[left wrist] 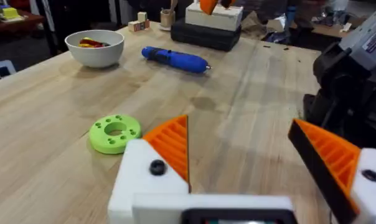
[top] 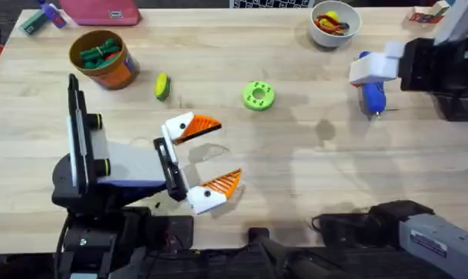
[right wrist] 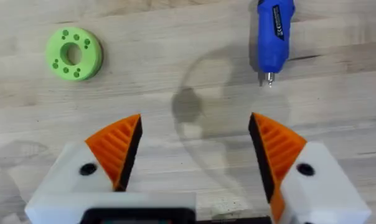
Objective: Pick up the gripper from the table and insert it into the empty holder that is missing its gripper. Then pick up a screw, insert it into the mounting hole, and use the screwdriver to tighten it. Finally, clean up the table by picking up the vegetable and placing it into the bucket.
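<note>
The blue screwdriver [top: 371, 94] [right wrist: 275, 34] lies at the far right, its tip toward the near edge. Partly over it sits the white holder [top: 373, 70] on a black arm's tip, with only a sliver of orange finger showing from overhead. The yellow-green vegetable [top: 163, 85] rests on the table beside the orange bucket [top: 119, 75] at the far left. My left gripper [top: 228, 149] [left wrist: 239, 124] is open with nothing between its fingers, near the table's middle. In its wrist view, my right gripper [right wrist: 195, 118] stands open and bare above the wood. The loose gripper and the screw are out of view.
A green disc with holes [top: 258, 95] [left wrist: 115, 132] [right wrist: 73, 53] lies mid-table. A white bowl [top: 335, 32] [left wrist: 98, 57] with red and yellow bits stands at the back. The bucket holds green and red items. A pink case [top: 102, 11] sits at the back left.
</note>
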`<action>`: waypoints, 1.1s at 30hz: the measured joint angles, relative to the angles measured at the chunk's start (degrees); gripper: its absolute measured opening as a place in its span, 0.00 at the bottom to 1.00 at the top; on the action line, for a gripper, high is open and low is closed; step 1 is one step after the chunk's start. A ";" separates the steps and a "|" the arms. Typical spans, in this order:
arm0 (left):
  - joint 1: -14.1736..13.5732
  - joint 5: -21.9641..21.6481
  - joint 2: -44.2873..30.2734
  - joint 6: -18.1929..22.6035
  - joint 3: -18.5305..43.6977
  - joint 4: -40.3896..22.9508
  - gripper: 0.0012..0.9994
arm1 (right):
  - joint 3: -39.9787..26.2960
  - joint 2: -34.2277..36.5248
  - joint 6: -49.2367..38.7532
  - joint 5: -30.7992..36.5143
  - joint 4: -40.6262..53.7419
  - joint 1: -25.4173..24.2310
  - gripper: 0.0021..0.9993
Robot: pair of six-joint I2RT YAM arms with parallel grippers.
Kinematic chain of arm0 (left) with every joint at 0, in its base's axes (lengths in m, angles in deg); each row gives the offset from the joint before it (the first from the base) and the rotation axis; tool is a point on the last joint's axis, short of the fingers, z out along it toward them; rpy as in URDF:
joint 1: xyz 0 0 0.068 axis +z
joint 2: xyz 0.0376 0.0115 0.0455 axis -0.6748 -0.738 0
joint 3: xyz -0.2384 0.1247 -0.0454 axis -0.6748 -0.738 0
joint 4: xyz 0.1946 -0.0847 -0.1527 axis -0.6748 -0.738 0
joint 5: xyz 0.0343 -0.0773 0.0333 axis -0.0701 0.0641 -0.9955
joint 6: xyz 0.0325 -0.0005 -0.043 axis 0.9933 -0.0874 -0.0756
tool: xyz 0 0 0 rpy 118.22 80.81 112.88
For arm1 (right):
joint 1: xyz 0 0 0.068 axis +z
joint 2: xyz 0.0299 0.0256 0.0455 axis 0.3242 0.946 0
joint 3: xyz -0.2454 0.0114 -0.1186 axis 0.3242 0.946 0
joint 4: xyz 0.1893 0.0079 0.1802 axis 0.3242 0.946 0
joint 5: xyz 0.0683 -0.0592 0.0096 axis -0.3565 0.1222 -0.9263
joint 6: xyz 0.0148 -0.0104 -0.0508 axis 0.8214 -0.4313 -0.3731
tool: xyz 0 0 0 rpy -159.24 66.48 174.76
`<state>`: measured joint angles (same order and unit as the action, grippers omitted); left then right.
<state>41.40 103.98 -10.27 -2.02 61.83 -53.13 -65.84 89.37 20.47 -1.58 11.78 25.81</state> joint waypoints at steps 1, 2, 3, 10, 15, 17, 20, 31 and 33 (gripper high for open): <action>0.00 0.02 0.00 0.00 0.00 0.00 0.99 | 0.00 0.00 0.00 0.00 0.00 0.00 0.99; 0.00 0.02 0.00 0.00 0.00 0.00 0.99 | 0.00 0.00 0.00 0.00 0.00 0.00 0.99; 0.00 0.00 0.00 0.00 0.00 0.00 0.99 | 0.00 0.00 0.00 0.00 0.00 0.00 0.99; 0.00 0.02 0.00 0.00 0.00 0.00 0.99 | 0.00 0.00 0.00 -0.03 0.02 0.00 0.99; 0.00 0.07 0.00 -0.02 0.00 0.00 0.68 | 0.00 0.00 0.00 -0.19 0.00 -0.02 0.99; 0.00 0.07 0.00 0.00 0.00 0.00 0.36 | 0.00 0.00 0.00 -0.17 0.03 0.00 0.99; 0.00 0.07 0.00 0.22 0.00 0.00 0.02 | 0.00 0.00 -0.02 -0.17 0.22 0.00 0.99; 0.00 0.15 0.00 0.22 0.00 0.00 0.01 | -0.02 5.64 -2.28 1.22 -2.04 -3.69 0.99; 0.00 0.15 0.00 0.22 0.00 0.00 0.01 | -0.31 8.46 -3.52 1.29 -2.65 -5.64 0.99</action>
<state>41.40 104.13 -10.27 -1.81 61.83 -53.13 -66.15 97.84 16.95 -0.29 9.13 20.17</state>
